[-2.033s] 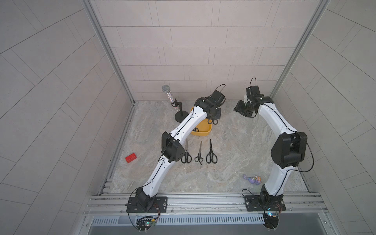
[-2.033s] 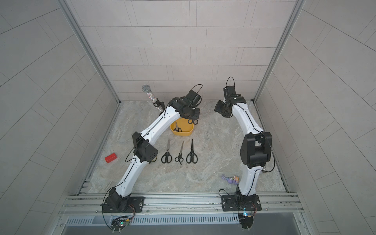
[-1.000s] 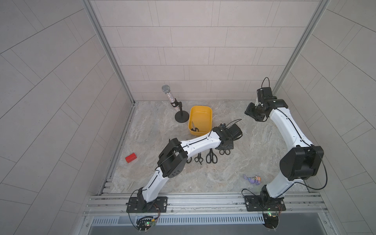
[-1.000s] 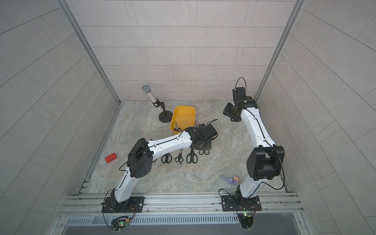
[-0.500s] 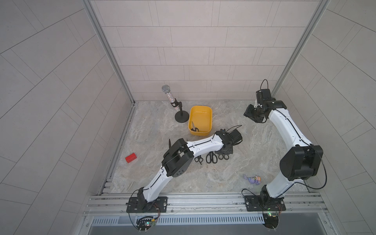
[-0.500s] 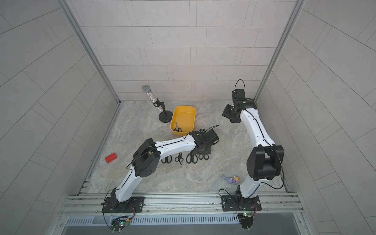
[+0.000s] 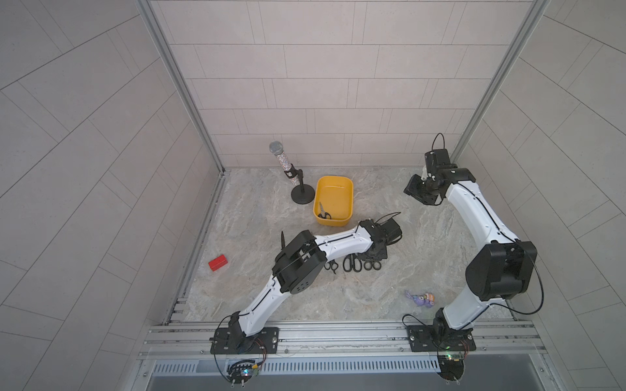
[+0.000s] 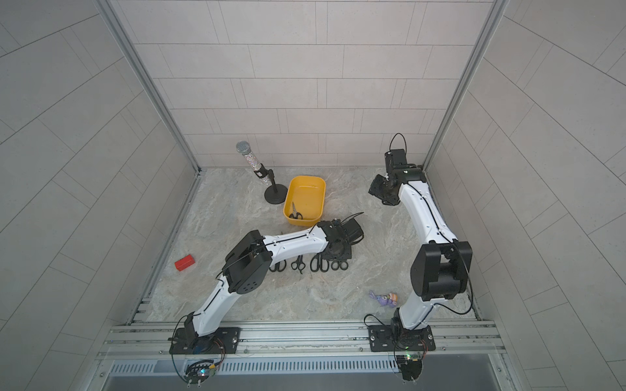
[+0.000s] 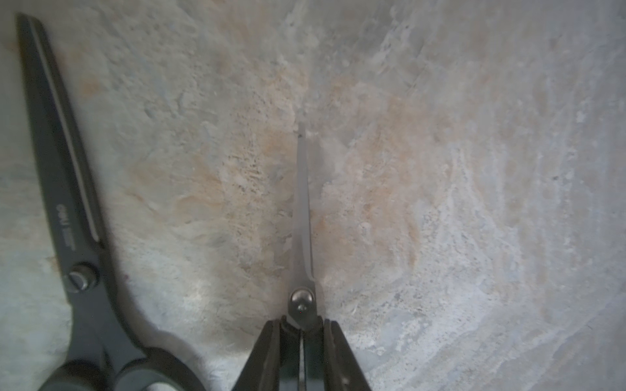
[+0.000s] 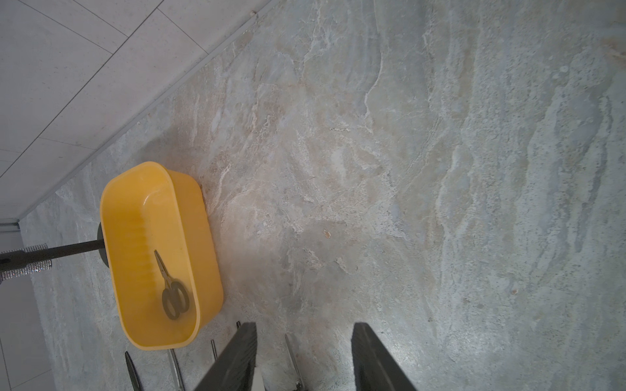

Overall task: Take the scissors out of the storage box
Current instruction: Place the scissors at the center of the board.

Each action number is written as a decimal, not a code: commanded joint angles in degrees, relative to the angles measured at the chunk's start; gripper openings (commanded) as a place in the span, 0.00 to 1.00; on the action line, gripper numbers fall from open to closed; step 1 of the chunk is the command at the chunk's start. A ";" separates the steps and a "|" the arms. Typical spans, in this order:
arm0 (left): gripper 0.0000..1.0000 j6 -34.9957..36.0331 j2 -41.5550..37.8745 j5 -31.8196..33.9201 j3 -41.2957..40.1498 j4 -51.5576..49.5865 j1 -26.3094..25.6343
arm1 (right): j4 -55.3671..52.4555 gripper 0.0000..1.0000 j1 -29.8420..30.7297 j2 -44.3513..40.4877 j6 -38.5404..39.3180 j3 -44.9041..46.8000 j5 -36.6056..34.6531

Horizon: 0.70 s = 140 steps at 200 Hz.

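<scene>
Left wrist view hides handles of scissors (image 9: 301, 203) left jaws clamp; right jaws apart.

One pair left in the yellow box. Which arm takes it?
Right, likely: right gripper open and empty, facing the storage box and last scissors. Left gripper is shut on a grey-bladed pair.
</scene>
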<state>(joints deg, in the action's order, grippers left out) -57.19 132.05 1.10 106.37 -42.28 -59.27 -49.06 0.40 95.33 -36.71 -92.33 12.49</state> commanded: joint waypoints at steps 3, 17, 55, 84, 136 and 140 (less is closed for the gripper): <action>0.15 -0.43 1.09 0.12 0.68 -1.31 0.18 | 0.08 0.51 0.34 -1.90 -0.56 0.14 -0.37; 0.22 -0.09 0.63 0.63 0.65 -1.36 0.34 | 0.08 0.51 0.38 -1.90 -0.49 0.12 -0.37; 0.35 2.78 -1.36 1.39 1.16 0.20 1.58 | 0.19 0.51 0.45 -1.87 -0.21 0.20 -0.47; 0.46 5.40 -1.86 0.23 3.43 0.47 2.20 | 0.16 0.51 0.44 -1.57 0.10 0.40 -0.45; 0.45 10.00 -9.51 6.71 2.52 -2.34 6.26 | -0.39 0.51 1.73 1.33 2.23 -2.38 1.21; 0.45 10.68 -10.40 7.23 2.14 -2.51 7.01 | -0.93 0.51 2.40 2.04 2.57 -3.32 1.15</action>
<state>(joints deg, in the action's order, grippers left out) -50.81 129.12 3.11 108.66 -42.52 -55.64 -48.75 0.73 95.50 -36.18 -92.55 12.97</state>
